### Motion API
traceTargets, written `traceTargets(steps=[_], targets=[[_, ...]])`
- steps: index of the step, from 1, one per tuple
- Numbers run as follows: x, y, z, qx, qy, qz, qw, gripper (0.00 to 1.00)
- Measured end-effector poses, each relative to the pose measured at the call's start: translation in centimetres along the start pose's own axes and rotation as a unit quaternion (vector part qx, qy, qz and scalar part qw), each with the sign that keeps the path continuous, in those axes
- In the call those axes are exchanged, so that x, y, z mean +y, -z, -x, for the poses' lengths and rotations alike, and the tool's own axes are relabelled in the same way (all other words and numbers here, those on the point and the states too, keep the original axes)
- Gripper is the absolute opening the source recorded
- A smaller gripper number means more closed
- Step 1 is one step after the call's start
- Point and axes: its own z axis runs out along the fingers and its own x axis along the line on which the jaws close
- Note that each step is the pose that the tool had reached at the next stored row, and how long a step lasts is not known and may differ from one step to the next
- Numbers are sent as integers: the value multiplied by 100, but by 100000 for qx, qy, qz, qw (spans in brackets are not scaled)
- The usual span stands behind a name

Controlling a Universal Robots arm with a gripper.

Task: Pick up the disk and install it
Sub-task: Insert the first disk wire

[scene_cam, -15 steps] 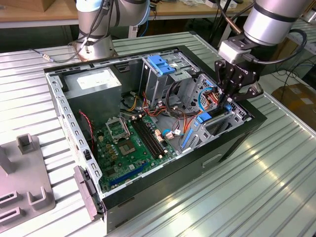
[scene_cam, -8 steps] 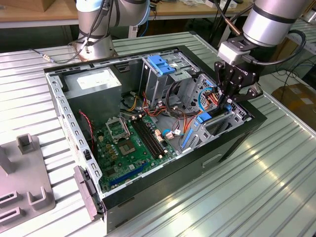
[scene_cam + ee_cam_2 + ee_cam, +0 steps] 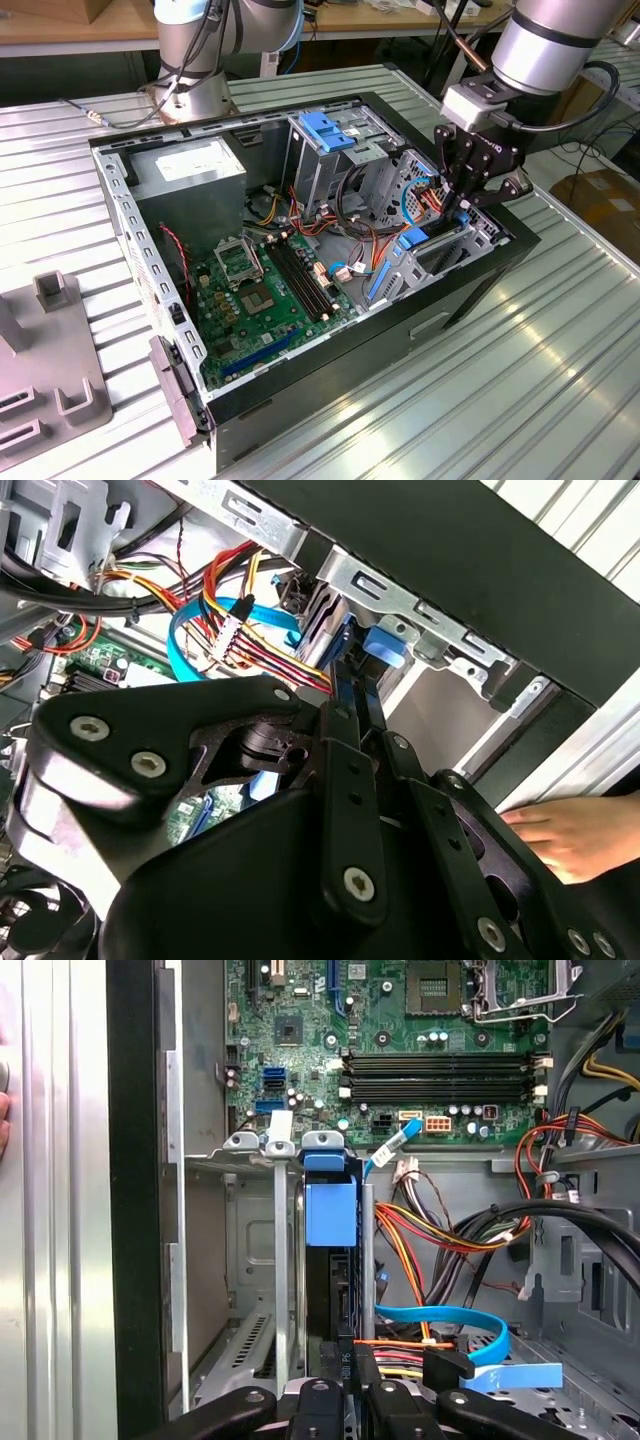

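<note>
The disk stands on edge in the narrow metal drive bay at the corner of the open computer case. Its dark body is sunk between the bay walls, and a blue plastic tab shows at its far end. My gripper reaches down into this bay at the exterior view's right, where it shows as gripper. Both black fingers sit pressed against the disk's thin edge, so the gripper is shut on it. The disk's label is hidden.
Red, yellow and orange wires and a blue flat cable lie right beside the bay. The motherboard, grey power supply and blue-latched drive cage fill the case. A person's hand rests outside the case wall.
</note>
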Motion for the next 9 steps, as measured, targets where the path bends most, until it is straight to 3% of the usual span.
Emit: traceTargets(steps=[9], targets=[[-13,-17,1,18,2,-1,100000,16]])
